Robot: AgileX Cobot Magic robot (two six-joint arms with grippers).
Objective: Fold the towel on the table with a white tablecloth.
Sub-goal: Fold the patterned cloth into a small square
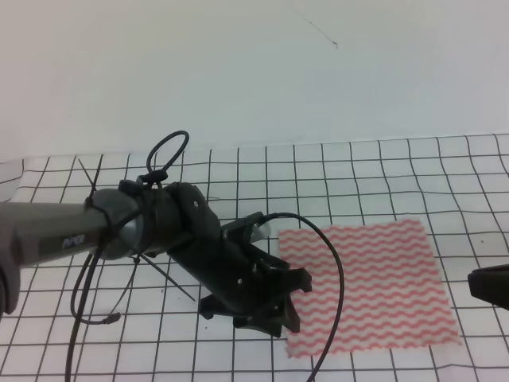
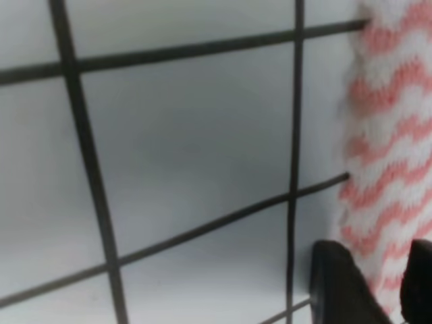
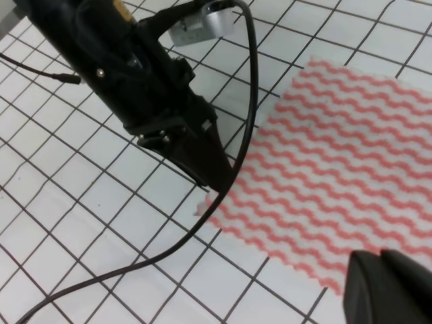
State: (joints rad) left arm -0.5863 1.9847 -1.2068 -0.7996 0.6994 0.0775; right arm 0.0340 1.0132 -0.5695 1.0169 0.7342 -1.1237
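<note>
Towel (image 1: 370, 286) lies flat on the gridded white tablecloth (image 1: 334, 171) covering the desk. Left claw (image 3: 217, 183) is at the towel's near-left corner; right claw (image 3: 385, 287) hovers beside the opposite edge, its opening unclear.

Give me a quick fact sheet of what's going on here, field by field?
surface: table with white tablecloth, black grid lines
cloth: towel, pink-red and white wavy stripes, lying flat, unfolded
left claw: down at the towel's near-left corner, tips at its edge; grip unclear
right claw: only its dark tip shows, near the towel's right edge
folding: not yet begun
</note>
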